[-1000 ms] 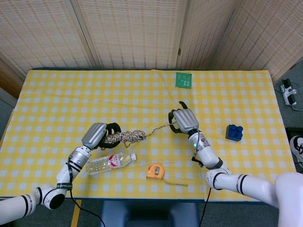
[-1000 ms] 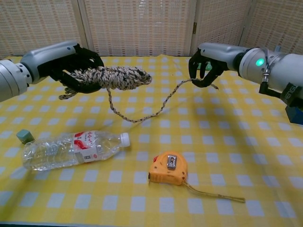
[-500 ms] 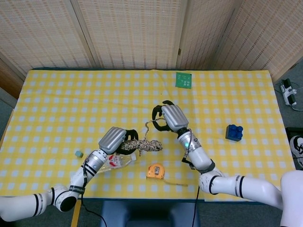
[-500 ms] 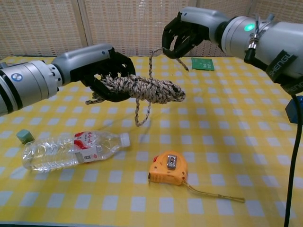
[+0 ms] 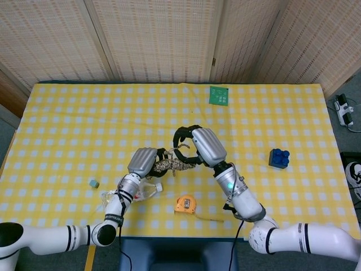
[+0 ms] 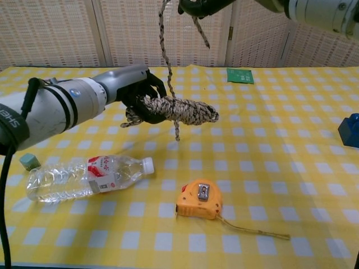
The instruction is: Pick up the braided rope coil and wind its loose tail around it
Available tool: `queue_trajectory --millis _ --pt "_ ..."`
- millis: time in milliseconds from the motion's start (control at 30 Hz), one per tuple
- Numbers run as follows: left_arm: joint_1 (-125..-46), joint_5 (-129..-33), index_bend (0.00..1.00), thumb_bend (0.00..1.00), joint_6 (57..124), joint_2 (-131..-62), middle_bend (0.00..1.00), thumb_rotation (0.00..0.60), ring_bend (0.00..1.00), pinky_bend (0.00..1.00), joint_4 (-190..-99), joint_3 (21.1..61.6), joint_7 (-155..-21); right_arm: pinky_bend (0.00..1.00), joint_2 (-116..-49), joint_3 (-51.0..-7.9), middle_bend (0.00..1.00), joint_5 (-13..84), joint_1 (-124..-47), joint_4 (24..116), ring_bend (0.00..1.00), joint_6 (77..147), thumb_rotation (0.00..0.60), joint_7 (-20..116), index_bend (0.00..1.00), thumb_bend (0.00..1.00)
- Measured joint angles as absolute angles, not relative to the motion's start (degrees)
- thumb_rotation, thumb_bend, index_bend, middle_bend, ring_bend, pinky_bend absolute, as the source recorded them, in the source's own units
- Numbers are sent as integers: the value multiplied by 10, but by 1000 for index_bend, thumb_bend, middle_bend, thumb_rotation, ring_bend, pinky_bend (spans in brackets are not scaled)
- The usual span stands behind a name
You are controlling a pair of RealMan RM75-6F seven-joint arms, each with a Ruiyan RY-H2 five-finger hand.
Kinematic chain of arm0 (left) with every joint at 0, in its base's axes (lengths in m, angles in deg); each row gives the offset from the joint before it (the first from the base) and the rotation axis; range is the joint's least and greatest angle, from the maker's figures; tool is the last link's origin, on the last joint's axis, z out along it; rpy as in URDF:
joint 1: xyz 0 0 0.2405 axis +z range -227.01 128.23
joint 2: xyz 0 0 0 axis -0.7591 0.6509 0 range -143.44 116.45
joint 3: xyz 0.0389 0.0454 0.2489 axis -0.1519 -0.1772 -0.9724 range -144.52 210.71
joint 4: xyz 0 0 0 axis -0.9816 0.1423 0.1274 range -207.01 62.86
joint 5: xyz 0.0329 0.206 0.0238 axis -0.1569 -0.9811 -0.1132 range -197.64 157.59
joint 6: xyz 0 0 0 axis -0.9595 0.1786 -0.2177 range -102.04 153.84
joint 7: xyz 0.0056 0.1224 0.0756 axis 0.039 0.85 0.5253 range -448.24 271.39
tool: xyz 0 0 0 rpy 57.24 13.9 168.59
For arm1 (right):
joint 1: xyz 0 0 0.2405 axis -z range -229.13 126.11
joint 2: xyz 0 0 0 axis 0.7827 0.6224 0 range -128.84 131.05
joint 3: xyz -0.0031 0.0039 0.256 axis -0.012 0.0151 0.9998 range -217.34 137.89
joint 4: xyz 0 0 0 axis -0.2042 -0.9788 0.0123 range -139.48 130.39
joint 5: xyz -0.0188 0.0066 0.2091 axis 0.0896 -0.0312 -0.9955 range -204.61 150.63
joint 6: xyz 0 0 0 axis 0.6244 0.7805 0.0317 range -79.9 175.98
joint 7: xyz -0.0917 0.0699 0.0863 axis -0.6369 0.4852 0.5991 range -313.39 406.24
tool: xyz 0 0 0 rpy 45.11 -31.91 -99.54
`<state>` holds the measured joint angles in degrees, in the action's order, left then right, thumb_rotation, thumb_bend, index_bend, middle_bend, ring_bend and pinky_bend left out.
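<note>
My left hand (image 6: 137,92) (image 5: 144,162) grips one end of the braided rope coil (image 6: 178,110) (image 5: 168,164), holding it level above the yellow checked table (image 6: 291,168). The loose tail (image 6: 164,50) rises steeply from the coil to my right hand (image 6: 203,5) (image 5: 198,145), which pinches it high up at the top edge of the chest view. A short loop of the tail hangs below the coil. In the head view the right hand sits just right of and above the coil.
An empty plastic bottle (image 6: 87,176) lies below the coil at the left. An orange tape measure (image 6: 199,199) sits near the front. A blue block (image 5: 279,157) is at the right, a green card (image 5: 219,95) at the back, a small green cube (image 5: 93,183) at the left.
My right hand has lifted the tail higher and closer to the coil, so the tail now runs nearly straight up. My left hand has brought the coil a little toward the middle.
</note>
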<state>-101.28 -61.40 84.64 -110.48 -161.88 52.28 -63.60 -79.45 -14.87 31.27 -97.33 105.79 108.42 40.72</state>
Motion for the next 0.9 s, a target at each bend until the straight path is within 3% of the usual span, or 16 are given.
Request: queue_trajectory --millis 233,433,633,900 --pt "-1024 -542 674 715 916 -1152 677 600 673 731 -1595 579 -635 329 -765 -172 475 361 -949 1100 446 1092 600 436 654 544" --pt "-1015 -514 664 739 938 -1171 678 600 674 735 -1585 638 -701 336 -754 -204 475 409 -930 1116 446 1090 600 470 657 544" --pt "-991 -481 663 742 934 -1166 677 600 672 735 -1598 711 -791 336 -752 -233 479 429 -921 1089 444 1073 600 502 661 545" --pt "-958 -462 663 742 911 -1130 677 600 670 735 -1647 758 -865 336 -774 -255 479 419 -923 1025 443 1040 600 528 666 547"
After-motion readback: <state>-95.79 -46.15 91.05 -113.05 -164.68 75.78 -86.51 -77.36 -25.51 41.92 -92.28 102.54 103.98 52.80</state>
